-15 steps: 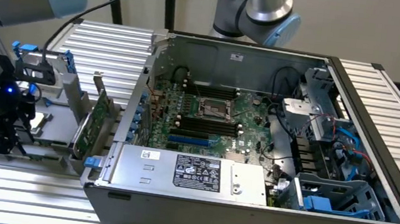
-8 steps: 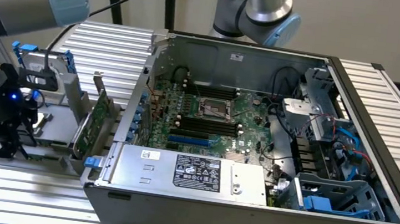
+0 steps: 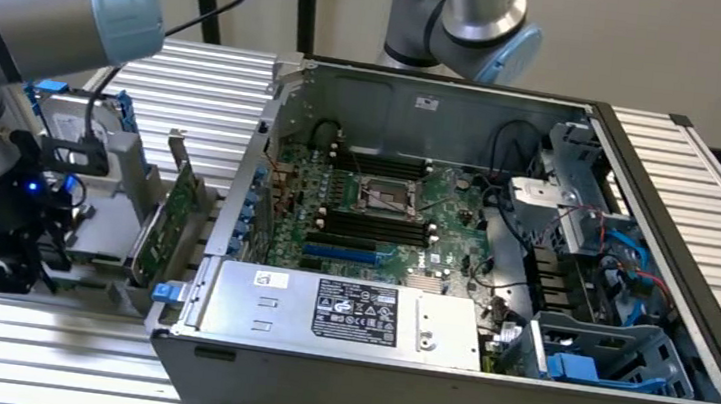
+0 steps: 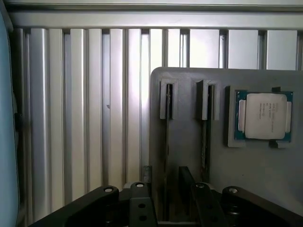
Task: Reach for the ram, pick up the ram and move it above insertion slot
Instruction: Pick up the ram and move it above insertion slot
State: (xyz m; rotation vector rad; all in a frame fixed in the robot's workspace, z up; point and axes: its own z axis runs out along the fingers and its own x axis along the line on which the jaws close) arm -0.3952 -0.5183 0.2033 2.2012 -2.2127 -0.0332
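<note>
Gripper (image 4: 171,208), its fingers apart and empty, hovers over a grey holder (image 4: 189,118); the ram (image 4: 166,146) stands edge-on in a slot between them, near a CPU (image 4: 263,116). In the exterior view the gripper (image 3: 3,263) hangs at nine o'clock of the case (image 3: 448,397)

Plain beige wall (image 3: 685,55) bkgd; ribbed alu table (image 3: 720,230), even light.

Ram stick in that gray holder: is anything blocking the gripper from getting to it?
Nothing visible does. The open gripper hangs right over the ram, which stands on edge in the holder; a second card sits apart in the next slot.
</note>
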